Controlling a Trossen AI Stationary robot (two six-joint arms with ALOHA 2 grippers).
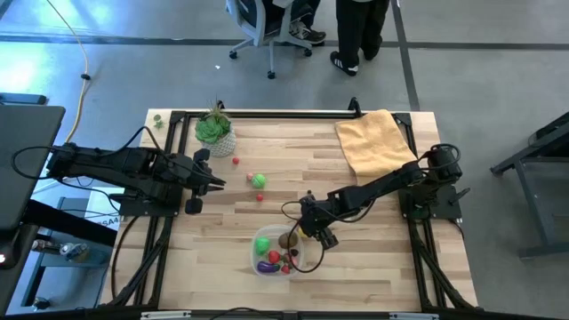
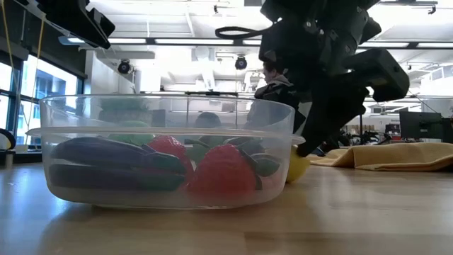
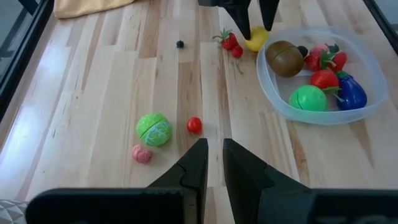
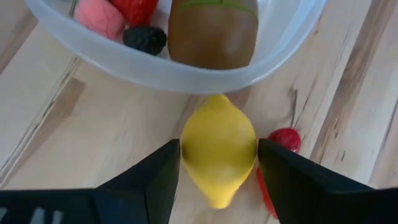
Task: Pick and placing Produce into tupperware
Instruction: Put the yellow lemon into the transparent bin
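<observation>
We see the right gripper (image 4: 219, 163) jaws apart, straddling the lemon (image 4: 219, 149) just outside the tupperware (image 3: 273, 93); a strawberry (image 4: 285, 138) crowds it. The high and left wrist views show the green piece (image 3: 153, 129). The left gripper (image 3: 212, 163) hovers, jaws together.

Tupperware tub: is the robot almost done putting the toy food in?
Partly. The tupperware already holds a kiwi, eggplant, strawberries and a green piece. The right end effector straddles the lemon beside the tub, not yet lifted. Left on the table: a green cabbage, cherry tomato and other berries.
</observation>
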